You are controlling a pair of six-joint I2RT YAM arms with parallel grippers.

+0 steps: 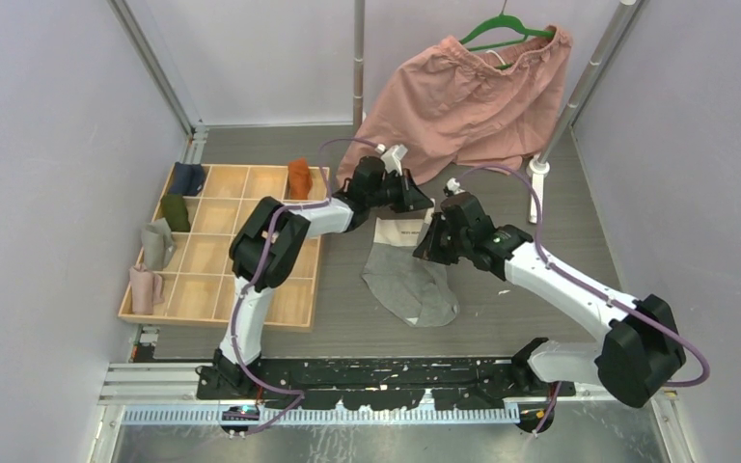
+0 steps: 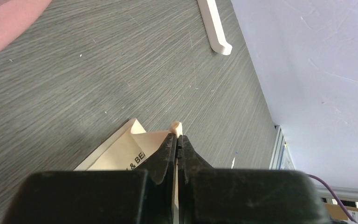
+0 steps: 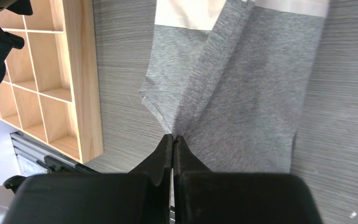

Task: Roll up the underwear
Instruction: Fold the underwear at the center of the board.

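Grey underwear (image 1: pixel 410 280), flat on desk (image 1: pixel 511 318): left jaws clamped on its cream waistband (image 2: pixel 116 154), right jaws pinching its grey fold (image 3: pixel 214 60).

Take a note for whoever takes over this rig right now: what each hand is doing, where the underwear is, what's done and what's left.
The left hand is shut on the cream waistband of the grey underwear.
The right hand is shut on a raised fold of that garment's grey cloth.
The grey underwear lies mostly flat on the table, not rolled.
The rust-orange underwear sits bunched in a far compartment of the wooden tray and looks finished.
Left to do: roll the grey pair, then probably put it in the tray.
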